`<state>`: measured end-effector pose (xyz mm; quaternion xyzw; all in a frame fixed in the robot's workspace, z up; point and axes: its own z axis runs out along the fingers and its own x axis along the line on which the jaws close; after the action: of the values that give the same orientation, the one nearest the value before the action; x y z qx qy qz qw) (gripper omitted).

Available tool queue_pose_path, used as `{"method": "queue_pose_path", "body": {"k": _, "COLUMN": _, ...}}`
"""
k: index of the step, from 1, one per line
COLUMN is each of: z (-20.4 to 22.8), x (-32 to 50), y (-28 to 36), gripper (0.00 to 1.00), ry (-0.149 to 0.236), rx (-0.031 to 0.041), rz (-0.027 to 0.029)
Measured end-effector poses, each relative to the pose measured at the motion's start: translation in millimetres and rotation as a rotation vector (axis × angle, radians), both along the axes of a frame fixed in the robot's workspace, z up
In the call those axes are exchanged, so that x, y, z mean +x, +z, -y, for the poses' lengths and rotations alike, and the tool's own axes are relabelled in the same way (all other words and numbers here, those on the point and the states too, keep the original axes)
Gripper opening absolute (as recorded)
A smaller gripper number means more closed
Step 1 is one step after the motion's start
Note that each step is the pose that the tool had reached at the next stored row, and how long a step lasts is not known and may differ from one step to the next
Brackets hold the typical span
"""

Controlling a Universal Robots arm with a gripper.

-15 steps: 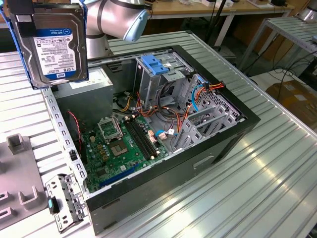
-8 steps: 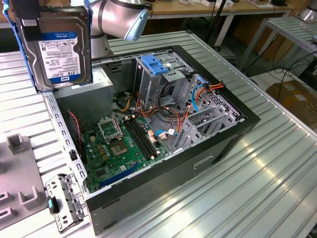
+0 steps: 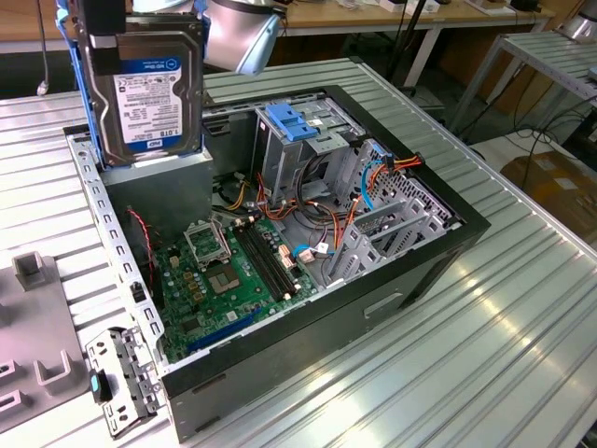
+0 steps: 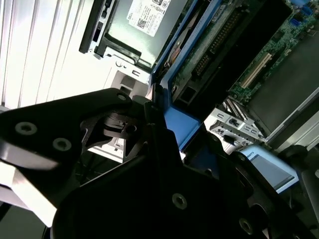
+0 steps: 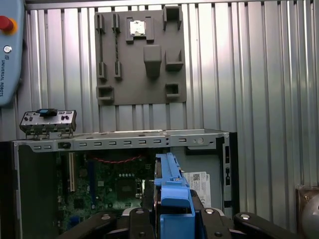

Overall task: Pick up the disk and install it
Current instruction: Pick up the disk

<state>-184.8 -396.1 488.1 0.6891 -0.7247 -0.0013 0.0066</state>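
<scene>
One disk (image 3: 154, 89) clamped inside gripper (image 5: 173, 219).

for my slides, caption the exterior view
Gripper holds the disk upright over a corner of the open computer case.

Ribbed metal table (image 3: 522, 317), open case (image 3: 308, 350), grey tray (image 3: 33, 350)

We see the open case (image 3: 308, 364) lying on the ribbed table (image 3: 504, 355), with the motherboard (image 3: 233, 280) flat on its floor. The drive cage (image 3: 298, 140) stands beyond the motherboard, and the power-supply box (image 3: 163, 191) sits in the corner at the exterior view's left. Above that box the disk (image 3: 154, 89) hangs upright (we cannot tell whether they touch). A fixture tray (image 3: 37, 364) lies on the table beside the case, at the exterior view's left.
</scene>
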Motion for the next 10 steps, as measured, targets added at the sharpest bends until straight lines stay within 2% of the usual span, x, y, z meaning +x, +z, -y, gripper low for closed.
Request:
{"method": "queue_pose_path", "body": {"k": 1, "z": 0.0, "x": 2.2, "y": 0.0, "gripper": 0.37, "ry": 0.0, "rx": 0.0, "rz": 0.0}}
{"method": "queue_pose_path", "body": {"k": 10, "z": 0.0, "x": 3.8, "y": 0.0, "gripper": 0.37, "ry": 0.0, "rx": 0.0001, "rz": 0.0001}}
